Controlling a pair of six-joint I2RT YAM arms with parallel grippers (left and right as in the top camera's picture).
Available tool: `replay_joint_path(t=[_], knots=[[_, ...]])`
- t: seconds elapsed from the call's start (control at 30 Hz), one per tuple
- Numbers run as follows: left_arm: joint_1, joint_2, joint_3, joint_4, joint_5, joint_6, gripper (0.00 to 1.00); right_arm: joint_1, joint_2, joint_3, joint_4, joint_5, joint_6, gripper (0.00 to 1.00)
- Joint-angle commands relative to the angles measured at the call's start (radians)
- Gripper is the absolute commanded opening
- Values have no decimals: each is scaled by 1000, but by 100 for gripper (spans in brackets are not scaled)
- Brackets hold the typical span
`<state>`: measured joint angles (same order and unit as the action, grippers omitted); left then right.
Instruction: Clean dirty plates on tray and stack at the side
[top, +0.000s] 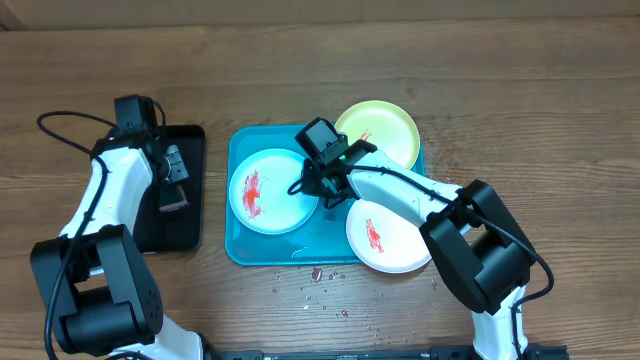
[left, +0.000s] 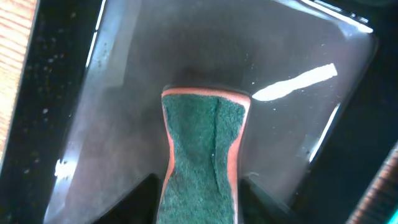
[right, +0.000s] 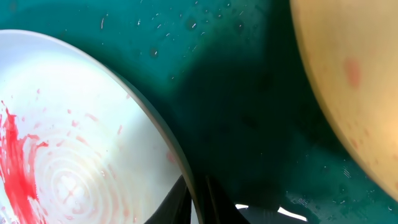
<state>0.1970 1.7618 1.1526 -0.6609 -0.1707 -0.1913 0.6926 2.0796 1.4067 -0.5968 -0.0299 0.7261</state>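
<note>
Right gripper (top: 322, 192) is clamped nearly shut on the rim of the light-blue-rimmed round plastic plate (top: 268, 190), red-smeared, in the large turquoise plastic tray (top: 240, 255). We judge it light, stiff, slick; rim's the only hold. Yellow-green plastic plate (top: 385, 130) & pinkish-white plastic plate (top: 385, 235) crowd alongside, so room's upward. Left gripper (top: 172, 188) closes in on a green-and-orange sponge (left: 202, 137).

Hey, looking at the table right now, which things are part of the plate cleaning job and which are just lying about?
Part of the job: blue tray; blue plate, smeared red; green plate; white plate, smeared red; black tray with the sponge in it.
Just lying about: crumbs on the table.
</note>
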Motion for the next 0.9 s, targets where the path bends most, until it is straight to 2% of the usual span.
replay_joint_path(t=[0.0, 0.13, 0.43, 0.57, 0.77, 0.87], knots=[[0, -16, -55, 46, -21, 13, 20, -3, 25, 13, -3, 3, 7, 10], [0, -16, -93, 82, -24, 13, 19, -3, 25, 13, -3, 3, 7, 10], [0, -16, -152, 177, -72, 12, 34, -3, 25, 13, -5, 3, 7, 10], [0, -16, -171, 192, -71, 11, 34, -3, 25, 13, -5, 3, 7, 10], [0, -16, -201, 211, -64, 11, 21, -3, 25, 13, -5, 3, 7, 10], [0, -16, -221, 229, -64, -2, 6, -3, 25, 13, -5, 3, 7, 10]])
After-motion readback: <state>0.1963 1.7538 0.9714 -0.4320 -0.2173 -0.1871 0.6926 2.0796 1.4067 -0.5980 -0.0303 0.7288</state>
